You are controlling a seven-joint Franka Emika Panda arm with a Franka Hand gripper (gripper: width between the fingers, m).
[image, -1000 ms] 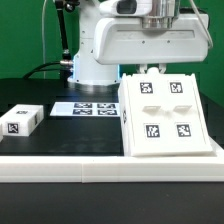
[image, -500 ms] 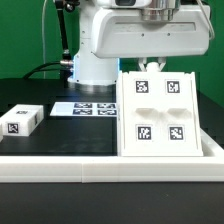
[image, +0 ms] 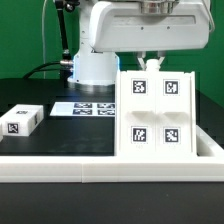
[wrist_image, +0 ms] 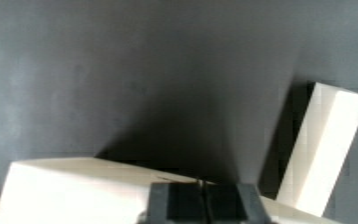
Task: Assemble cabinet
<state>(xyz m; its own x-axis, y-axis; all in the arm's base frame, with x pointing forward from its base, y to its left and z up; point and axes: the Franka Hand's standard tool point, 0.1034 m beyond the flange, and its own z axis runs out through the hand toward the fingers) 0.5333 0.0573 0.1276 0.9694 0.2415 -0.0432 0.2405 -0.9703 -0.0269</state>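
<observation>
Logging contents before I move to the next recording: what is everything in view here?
cabinet: 1, white, four black-and-white tags facing the camera; upright at the exterior view's right
small block: 1, white, three tags; on the table at the exterior view's left
marker board: 1, white, tagged; flat, behind and between them
table: 1, black
front rail: 1, white; near edge
robot base: 1, white; at the back
arm: 1, white; above the cabinet
gripper: 1, dark; shut at the cabinet's top edge
</observation>
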